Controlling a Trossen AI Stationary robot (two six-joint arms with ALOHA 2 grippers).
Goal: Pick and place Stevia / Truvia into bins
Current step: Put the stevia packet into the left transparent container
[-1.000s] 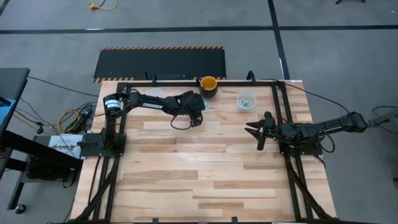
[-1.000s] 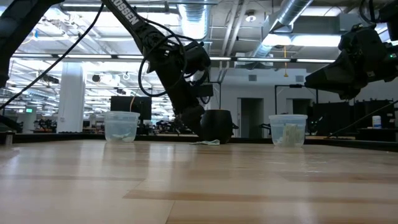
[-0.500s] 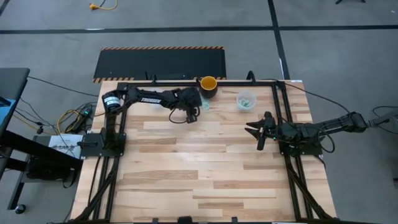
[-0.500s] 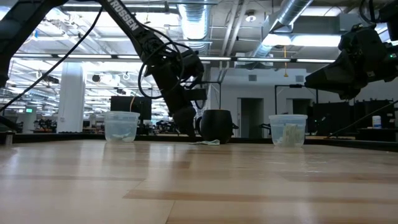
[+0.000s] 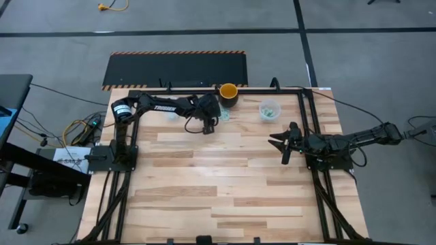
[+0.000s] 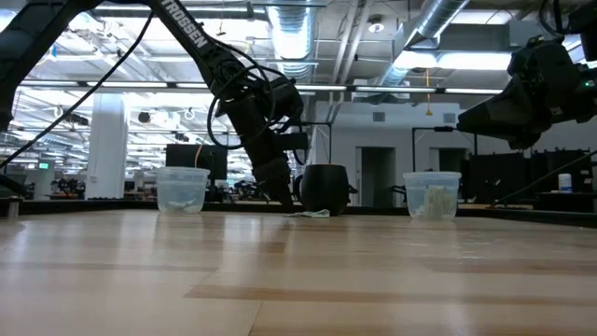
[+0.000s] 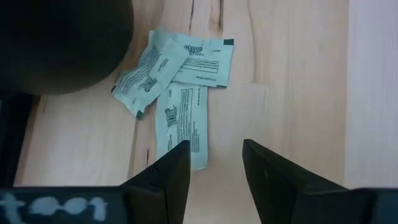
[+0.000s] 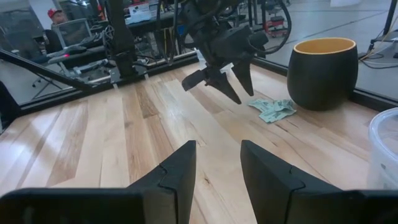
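Observation:
Three light green and white Stevia sachets (image 7: 180,87) lie flat and overlapping on the table beside the dark cup with the yellow inside (image 5: 228,92); they also show in the high view (image 5: 223,116) and the right wrist view (image 8: 273,109). My left gripper (image 7: 214,165) is open and hovers just above the table, a little short of the sachets (image 6: 311,214), touching none. One clear bin (image 5: 269,109) stands right of the dark cup with sachets inside; the other clear bin (image 6: 182,189) stands to its left, mostly under my left arm. My right gripper (image 5: 278,148) waits open, raised at the right side.
The dark cup (image 7: 62,37) stands right beside the sachets. A black metal frame (image 5: 204,87) runs along the table's far edge behind the cups. Bare wood (image 5: 218,190) fills the middle and near part of the table.
My left gripper has drawn back a little toward the table's left, away from the dark cup, staying low and open. The sachets have stayed where they were.

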